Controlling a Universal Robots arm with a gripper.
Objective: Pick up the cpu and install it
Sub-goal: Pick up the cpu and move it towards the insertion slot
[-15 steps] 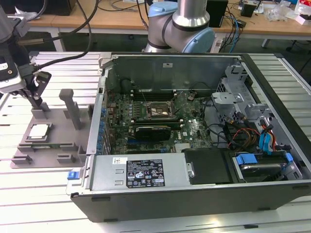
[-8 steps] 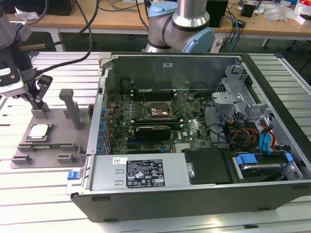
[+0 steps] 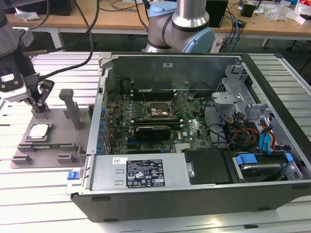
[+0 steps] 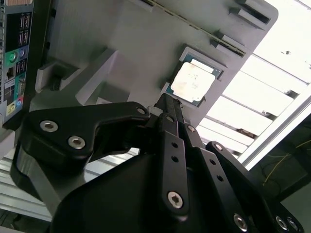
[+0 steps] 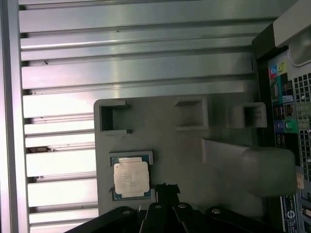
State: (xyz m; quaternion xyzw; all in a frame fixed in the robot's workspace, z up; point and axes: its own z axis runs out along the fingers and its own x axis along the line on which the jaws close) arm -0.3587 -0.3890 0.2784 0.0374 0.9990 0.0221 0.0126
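The tool (image 3: 40, 103) is hanging over the grey tray (image 3: 58, 141), its fingers pressed together and gripping nothing. The cpu (image 5: 131, 178) is lying flat in 1 recess of that tray, near the fingertips in both wrist views. The tray is sitting on the tabletop (image 3: 53, 73), to the exterior view's left of the open computer case (image 3: 194, 194).

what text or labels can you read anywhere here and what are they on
No text can be read.
On the black-and-white sticker on the grey metal cover: print too small.
On the small square cpu with the silver top: faint marks, blurred.
On the coloured rear port panel: too blurred.
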